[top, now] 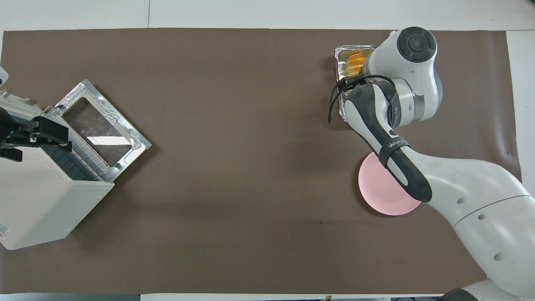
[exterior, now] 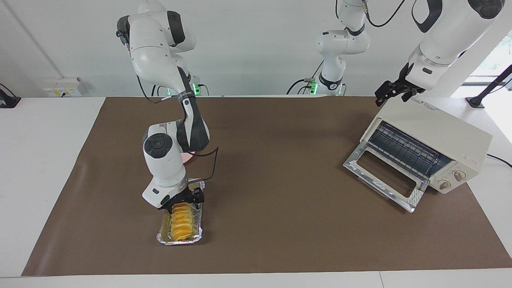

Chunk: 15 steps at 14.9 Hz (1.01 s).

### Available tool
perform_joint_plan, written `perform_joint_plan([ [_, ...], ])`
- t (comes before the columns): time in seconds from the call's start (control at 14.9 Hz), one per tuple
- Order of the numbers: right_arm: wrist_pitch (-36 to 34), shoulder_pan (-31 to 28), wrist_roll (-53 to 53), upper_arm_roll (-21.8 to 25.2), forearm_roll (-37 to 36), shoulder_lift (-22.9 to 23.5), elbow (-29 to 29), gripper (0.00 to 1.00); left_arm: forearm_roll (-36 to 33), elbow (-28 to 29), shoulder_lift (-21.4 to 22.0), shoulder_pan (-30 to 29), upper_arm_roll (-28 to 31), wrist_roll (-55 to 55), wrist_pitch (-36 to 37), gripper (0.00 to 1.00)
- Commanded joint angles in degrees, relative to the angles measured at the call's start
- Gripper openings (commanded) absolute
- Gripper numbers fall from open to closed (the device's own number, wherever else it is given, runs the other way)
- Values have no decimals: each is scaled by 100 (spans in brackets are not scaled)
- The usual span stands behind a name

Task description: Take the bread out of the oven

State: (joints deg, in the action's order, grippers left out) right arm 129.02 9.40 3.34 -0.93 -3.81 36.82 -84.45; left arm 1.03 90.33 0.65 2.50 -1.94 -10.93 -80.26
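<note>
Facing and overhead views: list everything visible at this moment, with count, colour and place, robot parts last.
Ridged golden-yellow bread loaf: one, in the foil tray.
Crinkled silver foil tray: one, on the mat, right arm's end.
Round pink plate: one, nearer the robots than the tray.
Boxy cream-white toaster oven: one, door dropped open, left arm's end.
Brown table mat: one, covering the table.
Right claw: black, open, low over the bread's nearer end.
Left claw: black, open, waiting over the oven's top.

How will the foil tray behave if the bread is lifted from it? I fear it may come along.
The foil tray looks thin and crinkled, so probably light and easily dented. The bread has room around it, but the tray may still lift or slide. The right gripper hangs over the bread's end.
</note>
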Motion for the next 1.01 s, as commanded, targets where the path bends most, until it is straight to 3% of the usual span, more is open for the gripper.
perform_joint_plan([
  [0.0,281,-43,150,-39,-49,-8,-160,19,82,134,119,-40,-9,21,-78,100],
  [0.07,307,-34,202,-39,-49,-8,-177,0,82,134,119,-40,-9,21,-78,100],
  [0.47,185,-96,246,-39,-58,-34,-143,0,82,134,119,-40,-9,21,-78,100],
  [0.94,-948,-105,238,-66,-32,-289,244,0,82,134,119,-40,-9,21,-78,100],
])
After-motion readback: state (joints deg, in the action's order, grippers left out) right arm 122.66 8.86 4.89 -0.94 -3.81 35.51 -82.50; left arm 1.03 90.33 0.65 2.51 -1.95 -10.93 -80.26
